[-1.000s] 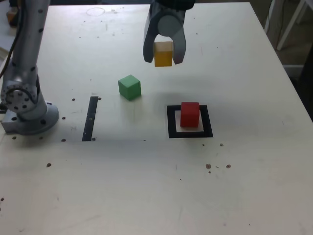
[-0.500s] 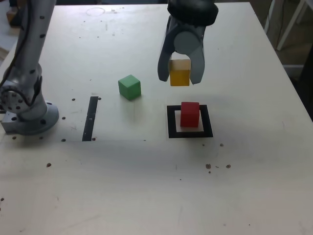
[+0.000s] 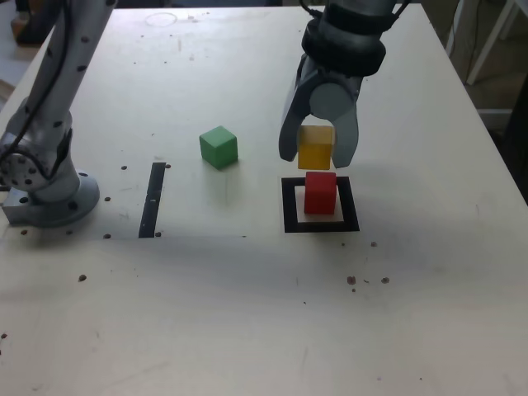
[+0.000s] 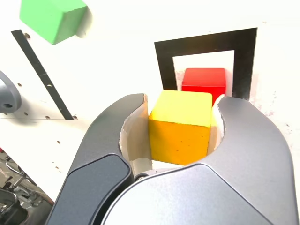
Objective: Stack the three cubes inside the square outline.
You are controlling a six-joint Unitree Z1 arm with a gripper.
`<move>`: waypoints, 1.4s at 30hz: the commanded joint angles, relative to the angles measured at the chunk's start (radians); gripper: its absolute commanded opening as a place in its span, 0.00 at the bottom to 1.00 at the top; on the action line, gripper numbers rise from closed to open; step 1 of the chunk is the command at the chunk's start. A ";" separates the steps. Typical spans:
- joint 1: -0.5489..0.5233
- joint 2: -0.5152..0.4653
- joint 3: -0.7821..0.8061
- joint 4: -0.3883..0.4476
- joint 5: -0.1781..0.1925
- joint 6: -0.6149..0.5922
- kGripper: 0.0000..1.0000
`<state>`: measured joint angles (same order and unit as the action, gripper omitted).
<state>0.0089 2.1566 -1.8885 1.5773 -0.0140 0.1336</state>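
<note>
Jaws of the gripper (image 3: 318,155) clamp the yellow cube (image 3: 315,148) on two sides, holding it in the air just above the red cube (image 3: 320,193). Red cube sits inside the black square outline (image 3: 288,206) on the worktop (image 3: 247,313). Green cube (image 3: 219,147) lies apart, toward the exterior view's left.

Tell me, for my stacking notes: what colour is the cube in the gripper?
Yellow cube, clearest in the wrist view.
</note>
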 commanded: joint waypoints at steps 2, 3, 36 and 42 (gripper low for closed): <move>-0.012 0.014 -0.009 0.004 -0.008 -0.005 0.31; -0.015 0.017 -0.011 0.004 -0.009 -0.006 0.31; -0.027 0.058 -0.008 -0.019 -0.011 0.002 1.00; -0.027 0.046 0.006 -0.020 -0.010 0.002 1.00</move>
<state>-0.0176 2.2158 -1.8875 1.5543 -0.0258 0.1339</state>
